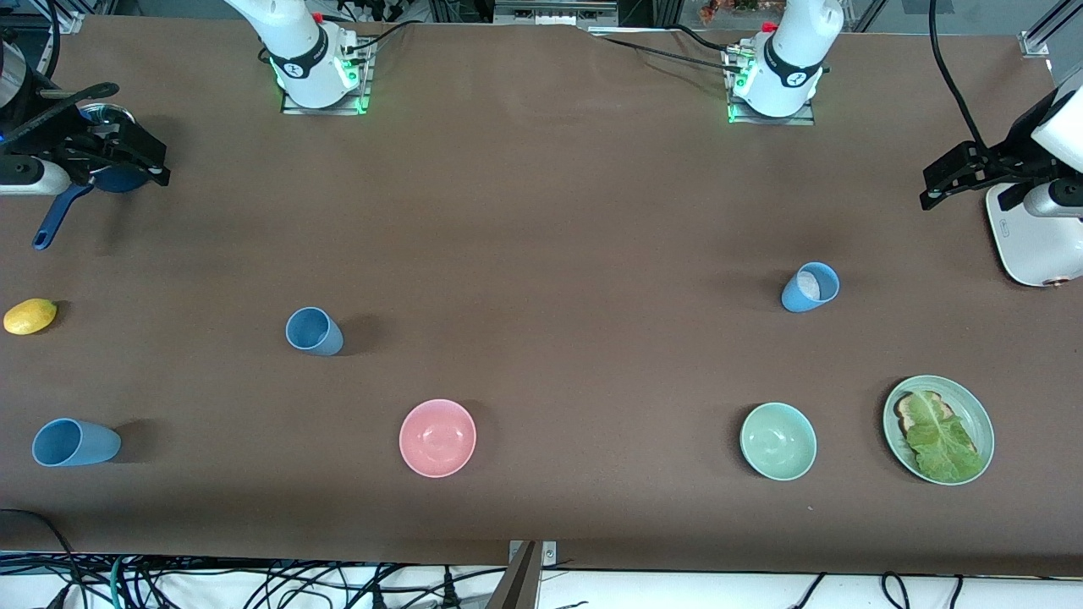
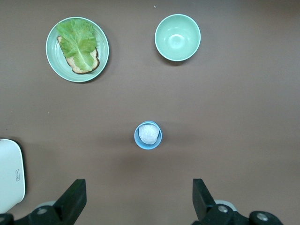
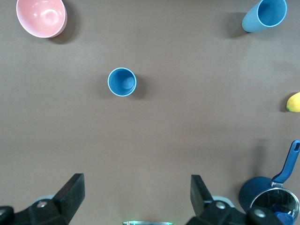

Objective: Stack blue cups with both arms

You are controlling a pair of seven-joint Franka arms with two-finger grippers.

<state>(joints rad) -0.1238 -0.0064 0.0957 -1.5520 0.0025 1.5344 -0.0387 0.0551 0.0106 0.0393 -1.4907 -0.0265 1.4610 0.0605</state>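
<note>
Three light-blue cups stand apart on the brown table. One cup [image 1: 314, 331] is toward the right arm's end; it also shows open side up in the right wrist view [image 3: 122, 81]. A second cup [image 1: 74, 442] is nearer the front camera at that end, and shows in the right wrist view [image 3: 265, 15]. The third cup [image 1: 810, 288] is toward the left arm's end and holds something white [image 2: 148, 135]. My right gripper [image 1: 140, 152] is open and empty, up over the dark-blue pot. My left gripper [image 1: 952, 178] is open and empty, up beside the white toaster.
A pink bowl [image 1: 437, 437], a green bowl [image 1: 778, 441] and a green plate [image 1: 973, 406] with toast and lettuce lie near the front edge. A lemon [image 1: 30, 315] and the dark-blue pot [image 1: 118, 178] are at the right arm's end. The toaster [image 1: 1036, 241] is at the left arm's end.
</note>
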